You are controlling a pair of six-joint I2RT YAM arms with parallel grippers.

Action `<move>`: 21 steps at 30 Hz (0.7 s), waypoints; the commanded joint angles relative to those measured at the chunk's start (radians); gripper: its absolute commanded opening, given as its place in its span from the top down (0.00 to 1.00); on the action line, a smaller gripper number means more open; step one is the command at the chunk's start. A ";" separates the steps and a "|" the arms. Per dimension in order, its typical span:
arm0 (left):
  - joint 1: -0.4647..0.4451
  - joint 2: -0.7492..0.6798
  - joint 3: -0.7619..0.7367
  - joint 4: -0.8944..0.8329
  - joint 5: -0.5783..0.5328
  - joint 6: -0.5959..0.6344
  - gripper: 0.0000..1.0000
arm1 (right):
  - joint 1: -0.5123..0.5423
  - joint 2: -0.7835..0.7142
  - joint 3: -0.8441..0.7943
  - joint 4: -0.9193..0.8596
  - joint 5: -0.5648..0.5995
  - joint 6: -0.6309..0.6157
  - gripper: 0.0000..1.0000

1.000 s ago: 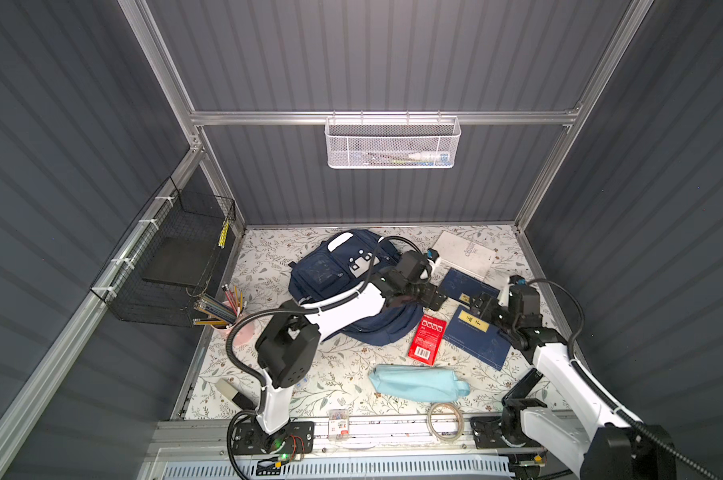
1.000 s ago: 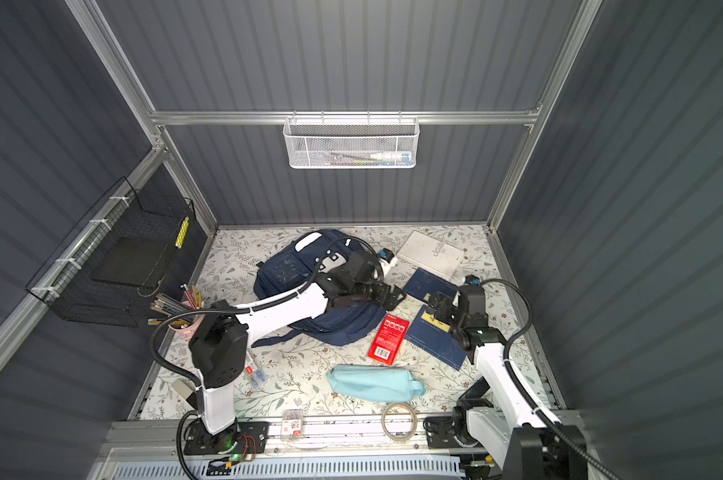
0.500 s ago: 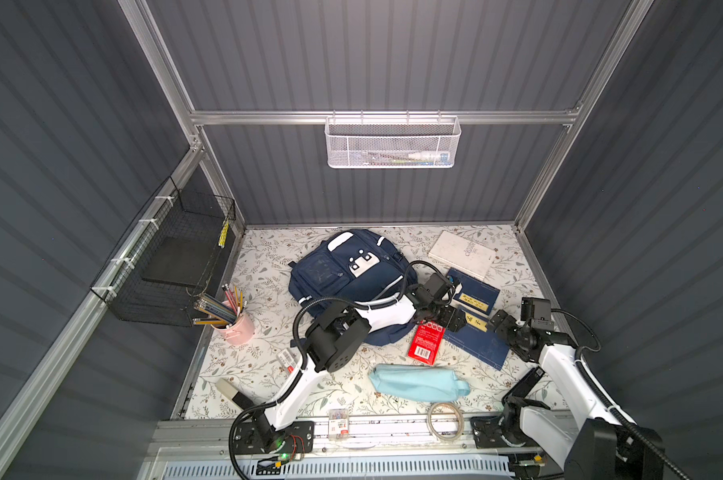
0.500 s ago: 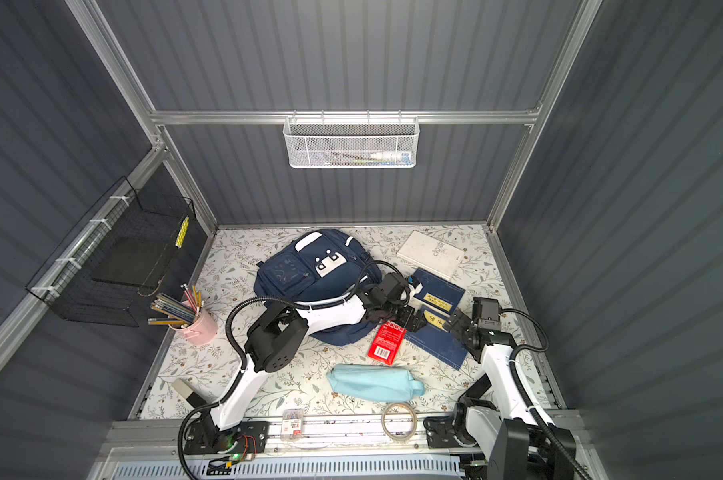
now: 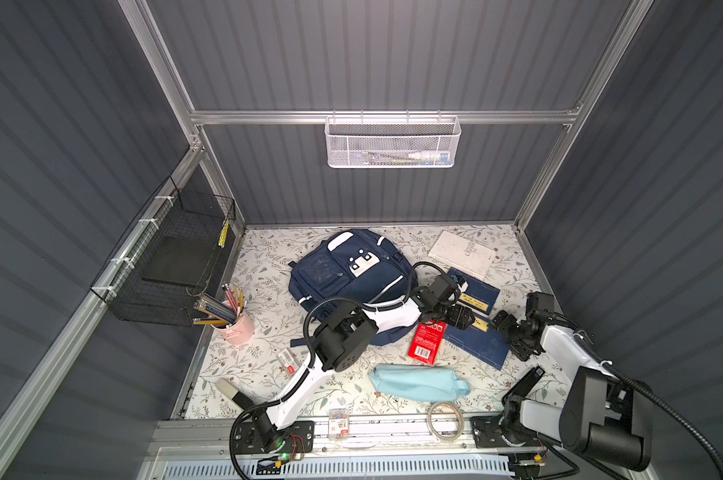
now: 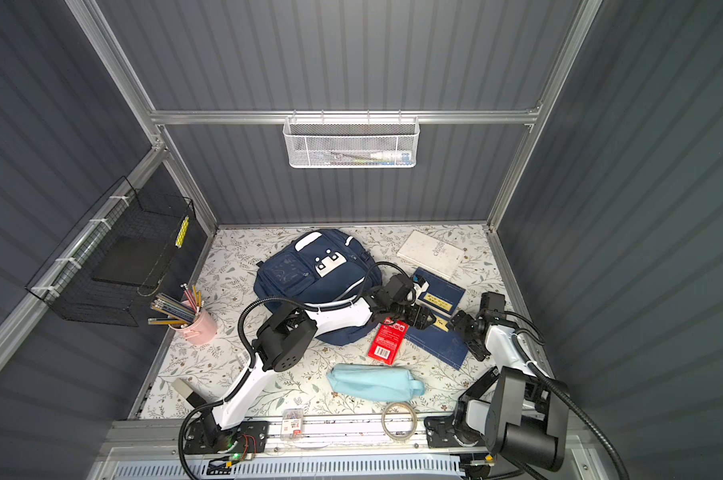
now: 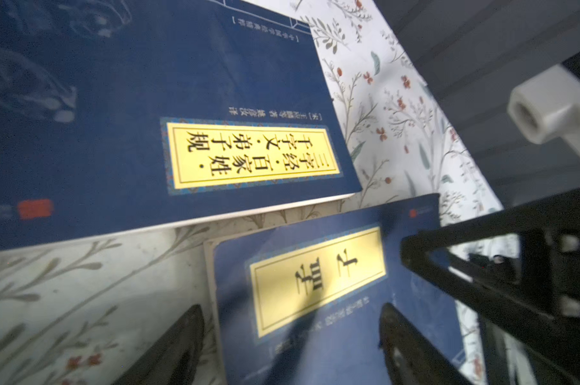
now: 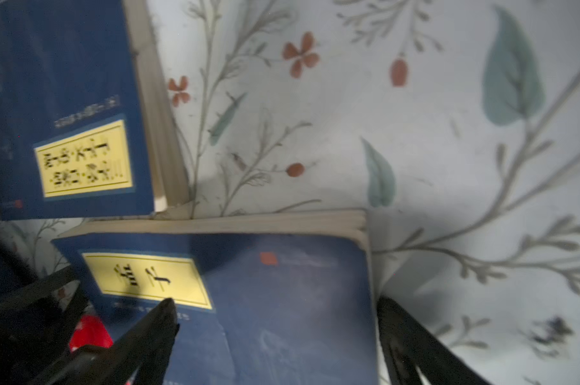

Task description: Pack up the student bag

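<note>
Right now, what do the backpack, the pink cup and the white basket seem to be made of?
The backpack looks like matte woven navy fabric: it sags and creases. The pink cup is smooth with a slight sheen, painted metal or plastic; I cannot tell which. The white basket seems coated metal mesh, with fine holes.
</note>
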 commanded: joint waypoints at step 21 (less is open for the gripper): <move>-0.003 -0.138 0.003 0.042 0.152 -0.088 1.00 | -0.089 -0.326 -0.057 0.102 -0.083 -0.063 0.06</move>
